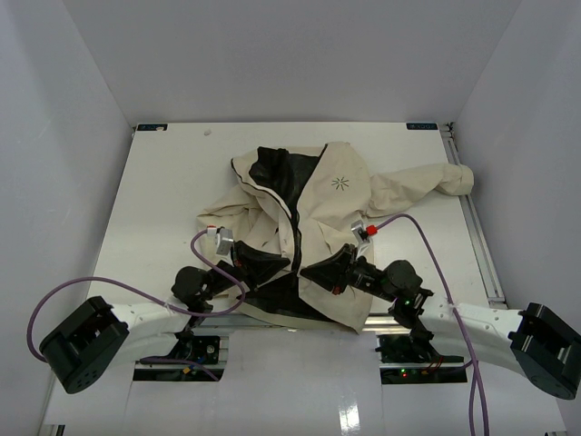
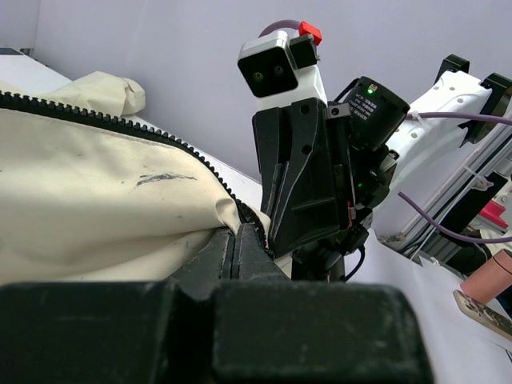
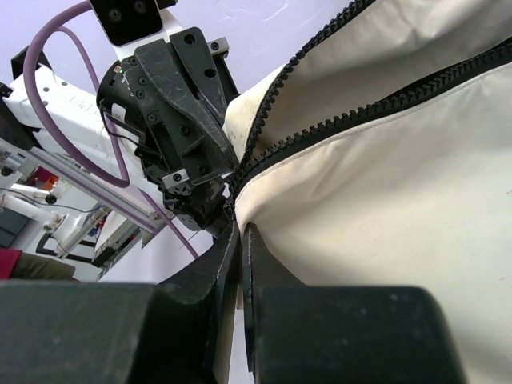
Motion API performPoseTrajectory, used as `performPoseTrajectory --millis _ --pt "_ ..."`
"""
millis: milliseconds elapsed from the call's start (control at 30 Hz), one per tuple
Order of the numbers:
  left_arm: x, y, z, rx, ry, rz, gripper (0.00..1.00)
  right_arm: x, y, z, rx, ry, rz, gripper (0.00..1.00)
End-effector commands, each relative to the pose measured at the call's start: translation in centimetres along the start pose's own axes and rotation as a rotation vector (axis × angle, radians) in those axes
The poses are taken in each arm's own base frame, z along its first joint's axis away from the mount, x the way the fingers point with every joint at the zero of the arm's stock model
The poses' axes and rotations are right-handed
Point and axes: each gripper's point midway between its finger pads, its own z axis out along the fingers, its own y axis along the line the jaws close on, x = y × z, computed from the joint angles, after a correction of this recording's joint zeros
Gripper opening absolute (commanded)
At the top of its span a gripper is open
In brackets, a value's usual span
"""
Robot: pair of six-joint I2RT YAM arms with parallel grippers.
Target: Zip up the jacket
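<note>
While the jacket point(image 1: 340, 195) lies spread on the desk point(image 1: 163, 200), my left hand point(image 1: 287, 268) is clamped on its hem just left of the zipper point(image 1: 295, 232) bottom, my right hand point(image 1: 309, 271) clamped just right of it

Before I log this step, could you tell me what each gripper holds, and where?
Both hold the jacket at its lower front edge: the left gripper pinches one side by the bottom of the zipper, the right gripper the other side.
</note>
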Motion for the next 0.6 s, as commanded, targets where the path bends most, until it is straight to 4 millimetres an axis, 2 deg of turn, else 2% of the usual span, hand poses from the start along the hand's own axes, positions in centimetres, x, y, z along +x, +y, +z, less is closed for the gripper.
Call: performPoseTrajectory --millis 0,567 --pt "-8.48 -6.81 -0.83 0.270 -0.357 0.209 0.00 -2.33 0.66 -0.25 -0.004 -0.115 0.011 0.08" --pt "-8.30 -6.29 -0.52 0.251 -0.353 0.210 0.00 -1.88 0.04 -0.78 0.012 -0.136 0.035 0.08"
